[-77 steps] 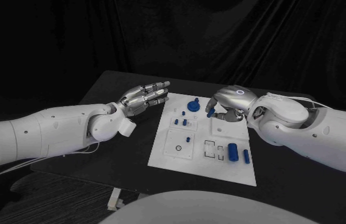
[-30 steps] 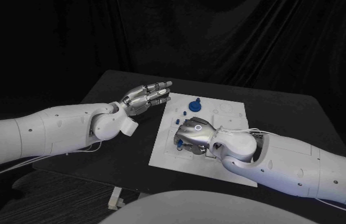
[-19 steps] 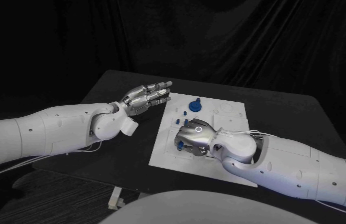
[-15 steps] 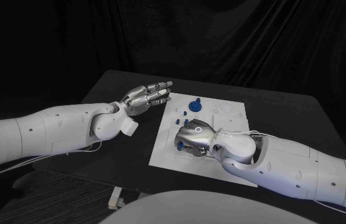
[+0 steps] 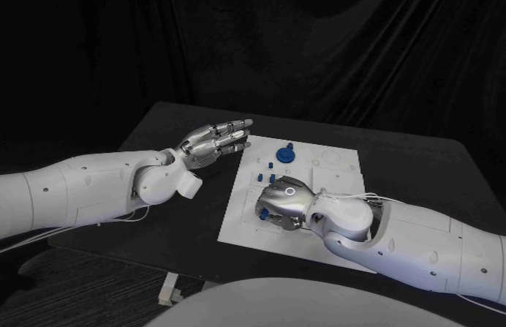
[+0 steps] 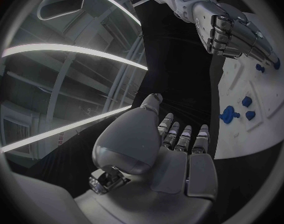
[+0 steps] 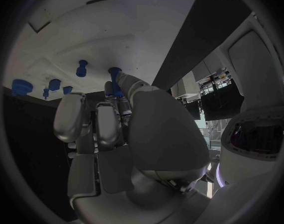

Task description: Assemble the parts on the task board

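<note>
Right robot hand (image 5: 283,204) now low over task board (image 5: 245,228), pinching blue peg (image 7: 115,79) (insertion underway); left robot hand (image 5: 214,141) spread, idle.

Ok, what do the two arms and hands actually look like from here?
Both arms are smooth white shells with small dark dots. The left arm trails thin pale cables beneath; the right arm has thin wires at its wrist. Each silver, segmented metal hand, left and right; the right's back bears a small glowing ring.

Black table (image 5: 185,217), with 1 white task board (image 5: 240,228) lying flat on the middle, small blue parts (image 5: 284,153) on it.
</note>
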